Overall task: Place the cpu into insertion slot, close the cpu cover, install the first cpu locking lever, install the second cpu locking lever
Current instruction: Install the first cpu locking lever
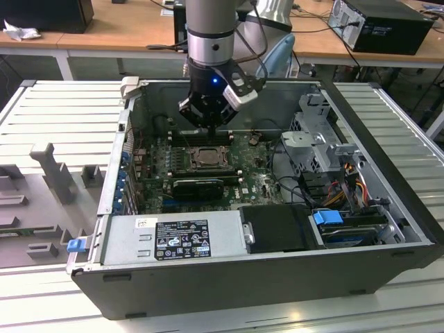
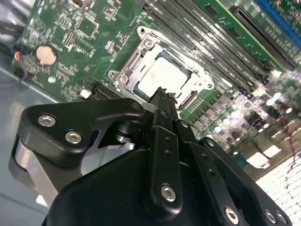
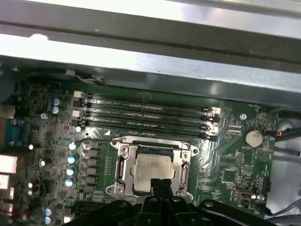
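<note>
In the exterior view the gripper [image 1: 207, 127] is held above the motherboard [image 1: 257, 182], its jaws drawn together with nothing gripped. The cpu [image 3: 151, 169] is seated in the insertion slot [image 1: 187, 159], at six o'clock from the gripper, and is framed by the lowered cpu cover [image 3: 121, 165].

single arm [image 1: 211, 24] coming straight down from above in the exterior view, silver wrist [image 1: 208, 50] upright, black gripper [image 1: 207, 121] pointing down, fingers [image 3: 158, 186] pressed together without a gap in both wrist views, fingertips [image 2: 161, 101] gripping nothing
</note>
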You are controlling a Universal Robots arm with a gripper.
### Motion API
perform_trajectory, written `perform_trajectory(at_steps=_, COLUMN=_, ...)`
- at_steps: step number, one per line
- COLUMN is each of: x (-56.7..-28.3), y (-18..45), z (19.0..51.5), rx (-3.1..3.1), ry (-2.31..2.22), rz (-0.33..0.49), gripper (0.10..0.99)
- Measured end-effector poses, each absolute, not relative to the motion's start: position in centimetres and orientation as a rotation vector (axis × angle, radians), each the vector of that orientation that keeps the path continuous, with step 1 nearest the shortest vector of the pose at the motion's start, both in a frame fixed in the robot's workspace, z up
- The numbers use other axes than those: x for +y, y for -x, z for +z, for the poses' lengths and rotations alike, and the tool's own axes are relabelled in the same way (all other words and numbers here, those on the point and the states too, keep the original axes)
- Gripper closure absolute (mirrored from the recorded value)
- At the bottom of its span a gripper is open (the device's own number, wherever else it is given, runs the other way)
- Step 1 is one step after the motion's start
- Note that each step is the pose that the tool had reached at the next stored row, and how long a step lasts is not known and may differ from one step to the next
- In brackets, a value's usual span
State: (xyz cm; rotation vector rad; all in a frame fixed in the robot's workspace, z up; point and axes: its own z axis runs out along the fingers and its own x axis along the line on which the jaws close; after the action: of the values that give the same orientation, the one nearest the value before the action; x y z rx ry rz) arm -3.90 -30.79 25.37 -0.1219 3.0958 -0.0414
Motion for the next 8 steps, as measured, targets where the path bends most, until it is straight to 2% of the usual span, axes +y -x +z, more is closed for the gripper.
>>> perform_trajectory(at_steps=8, x=-30.79, y=4.60, z=25.97, rx=3.098, ry=0.091, rz=-0.036, gripper=0.980)
